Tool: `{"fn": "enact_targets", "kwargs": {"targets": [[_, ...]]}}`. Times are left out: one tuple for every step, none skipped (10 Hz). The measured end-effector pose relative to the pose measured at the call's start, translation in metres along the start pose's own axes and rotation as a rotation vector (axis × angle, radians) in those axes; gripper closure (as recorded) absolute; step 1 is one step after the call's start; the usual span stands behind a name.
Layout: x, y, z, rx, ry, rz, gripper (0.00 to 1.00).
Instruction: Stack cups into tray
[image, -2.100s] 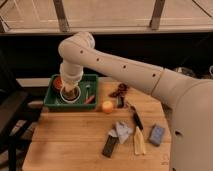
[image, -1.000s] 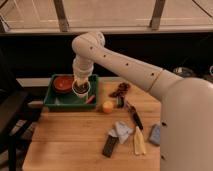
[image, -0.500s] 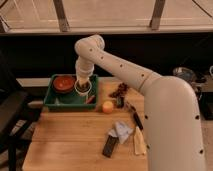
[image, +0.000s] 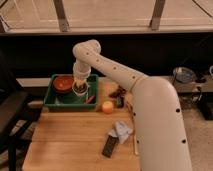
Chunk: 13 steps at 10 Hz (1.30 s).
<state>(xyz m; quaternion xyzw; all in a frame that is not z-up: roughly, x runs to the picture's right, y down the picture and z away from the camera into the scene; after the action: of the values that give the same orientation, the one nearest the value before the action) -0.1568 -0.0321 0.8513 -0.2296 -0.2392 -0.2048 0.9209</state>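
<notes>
The arm reaches down from above toward the green tray (image: 52, 103), which stands at the back left part of the wooden table (image: 70, 145). The gripper (image: 79, 82) is right over the white cup (image: 80, 90) and holds it. The cup hangs from the gripper above the tray, over the right half, just beside the red-brown bowl (image: 62, 82) (the bowl takes the left half).

In my judgement the step in hand is the placing of the cup in the tray, near its end. The next move probably calls for a release, once the cup is down in the tray, and then a straight lift upward, so that the cup does not tip against the bowl. The orange ball (image: 107, 106) lies outside the tray, near its right wall.
</notes>
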Motion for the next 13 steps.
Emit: {"fn": "enact_targets", "kwargs": {"targets": [[0.0, -0.003, 0.009, 0.003, -0.013, -0.005, 0.86], [0.0, -0.005, 0.018, 0.005, -0.026, -0.007, 0.76], [-0.002, -0.006, 0.028, 0.007, -0.045, -0.01, 0.64], [-0.002, -0.005, 0.036, 0.005, -0.056, -0.008, 0.56], [-0.004, -0.003, 0.045, 0.002, -0.071, -0.002, 0.45], [-0.004, 0.001, 0.053, -0.004, -0.082, 0.005, 0.37], [-0.005, 0.005, 0.06, -0.012, -0.096, 0.014, 0.32], [-0.005, 0.007, 0.062, -0.016, -0.099, 0.019, 0.32], [-0.005, 0.011, 0.061, -0.026, -0.097, 0.023, 0.32], [-0.005, 0.012, 0.056, -0.032, -0.087, 0.023, 0.32], [-0.005, 0.013, 0.053, -0.035, -0.079, 0.02, 0.32], [-0.007, 0.012, 0.045, -0.034, -0.065, 0.014, 0.32], [-0.006, 0.011, 0.031, -0.029, -0.043, 0.008, 0.32]]}}
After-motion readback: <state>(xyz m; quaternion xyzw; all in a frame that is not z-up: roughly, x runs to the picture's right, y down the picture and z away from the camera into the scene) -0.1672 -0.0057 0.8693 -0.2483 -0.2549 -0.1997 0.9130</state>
